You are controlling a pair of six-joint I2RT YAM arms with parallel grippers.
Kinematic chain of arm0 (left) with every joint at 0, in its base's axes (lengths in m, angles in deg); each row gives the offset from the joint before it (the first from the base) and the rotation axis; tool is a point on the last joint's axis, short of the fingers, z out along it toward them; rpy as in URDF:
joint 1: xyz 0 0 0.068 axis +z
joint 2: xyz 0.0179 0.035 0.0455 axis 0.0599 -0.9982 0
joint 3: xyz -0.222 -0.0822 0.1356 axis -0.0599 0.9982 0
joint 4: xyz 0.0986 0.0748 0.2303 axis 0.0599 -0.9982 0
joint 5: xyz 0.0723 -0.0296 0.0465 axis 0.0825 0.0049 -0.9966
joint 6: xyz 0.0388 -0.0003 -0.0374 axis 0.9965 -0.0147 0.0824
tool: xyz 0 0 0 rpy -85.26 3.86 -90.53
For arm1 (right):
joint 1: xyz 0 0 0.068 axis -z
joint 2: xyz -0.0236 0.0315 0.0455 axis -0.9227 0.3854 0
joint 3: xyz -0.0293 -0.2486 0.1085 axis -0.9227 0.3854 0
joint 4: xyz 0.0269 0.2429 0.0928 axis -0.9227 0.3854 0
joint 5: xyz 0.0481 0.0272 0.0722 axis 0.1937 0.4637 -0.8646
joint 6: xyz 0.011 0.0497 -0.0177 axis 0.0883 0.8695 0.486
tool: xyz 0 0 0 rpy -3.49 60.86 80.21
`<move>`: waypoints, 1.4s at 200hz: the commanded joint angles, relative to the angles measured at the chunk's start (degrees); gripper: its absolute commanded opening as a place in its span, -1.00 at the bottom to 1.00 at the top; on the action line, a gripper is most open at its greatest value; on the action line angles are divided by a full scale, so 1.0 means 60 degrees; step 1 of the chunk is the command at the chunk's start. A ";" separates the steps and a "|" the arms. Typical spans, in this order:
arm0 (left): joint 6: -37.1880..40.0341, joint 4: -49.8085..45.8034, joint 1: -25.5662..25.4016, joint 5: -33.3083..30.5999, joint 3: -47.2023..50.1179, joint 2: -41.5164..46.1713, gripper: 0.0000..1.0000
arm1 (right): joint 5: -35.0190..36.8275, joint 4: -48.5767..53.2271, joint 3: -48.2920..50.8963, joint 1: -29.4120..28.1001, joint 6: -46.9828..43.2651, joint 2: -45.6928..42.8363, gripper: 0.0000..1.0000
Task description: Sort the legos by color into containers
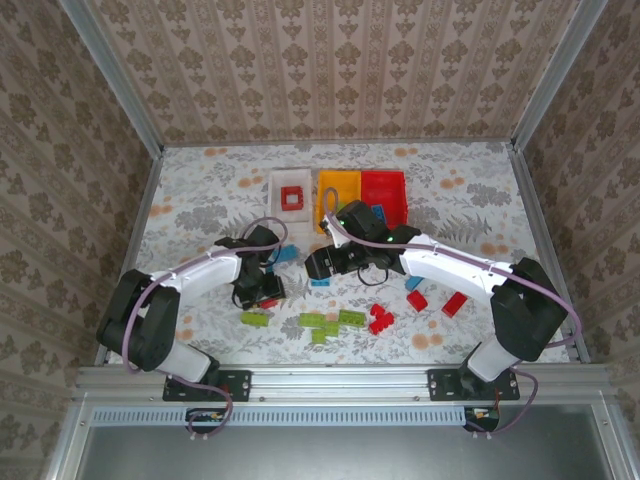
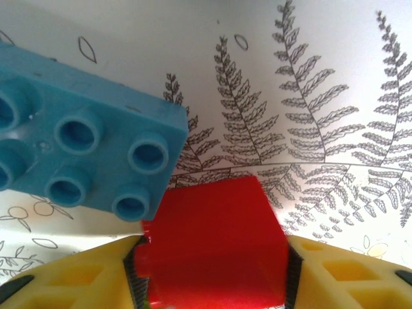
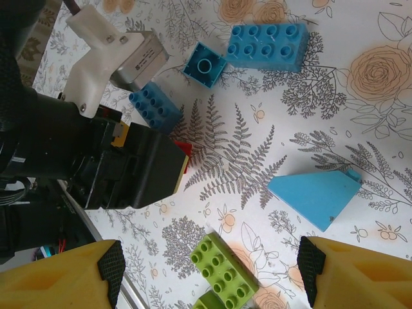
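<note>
**Floral table (image 1: 200, 200), bricks lying loose**

Nearest the arm bases lie lime green bricks (image 1: 325, 322) and red bricks (image 1: 380, 320). Behind them the left gripper (image 1: 263, 291) pinches a red brick (image 2: 215, 244), with a blue brick (image 2: 84, 148) just beside it. The right gripper (image 3: 210, 264) hangs with its fingers spread wide, holding nothing. Farthest stand the white bin (image 1: 275, 190), yellow-orange bin (image 1: 338, 185) and red bin (image 1: 385, 188) in a row.

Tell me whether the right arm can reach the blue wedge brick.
Probably yes. The right gripper is open and the blue wedge brick lies alone on the table just ahead; the green brick and the left gripper, holding a red brick, sit clear of it.
</note>
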 commanded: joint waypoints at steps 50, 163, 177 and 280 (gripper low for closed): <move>0.0170 -0.0493 -0.0472 -0.0746 -0.0926 0.0773 -0.31 | 0.0519 -0.0220 0.0260 0.0123 0.0109 -0.0763 0.46; 0.2720 -0.0848 0.0781 -0.0717 -0.7537 -0.3534 -0.36 | 0.1614 -0.2036 -0.0215 0.1589 0.1521 -0.1200 0.45; 0.2964 -0.0846 0.0881 -0.0608 -0.8284 -0.4300 -0.37 | 0.1562 -0.1978 -0.0408 0.1680 0.1509 -0.1069 0.45; 0.2895 -0.0774 0.1307 -0.0165 -0.9653 -0.6505 -0.09 | 0.1399 -0.1369 -0.0853 0.1745 0.1442 -0.0744 0.47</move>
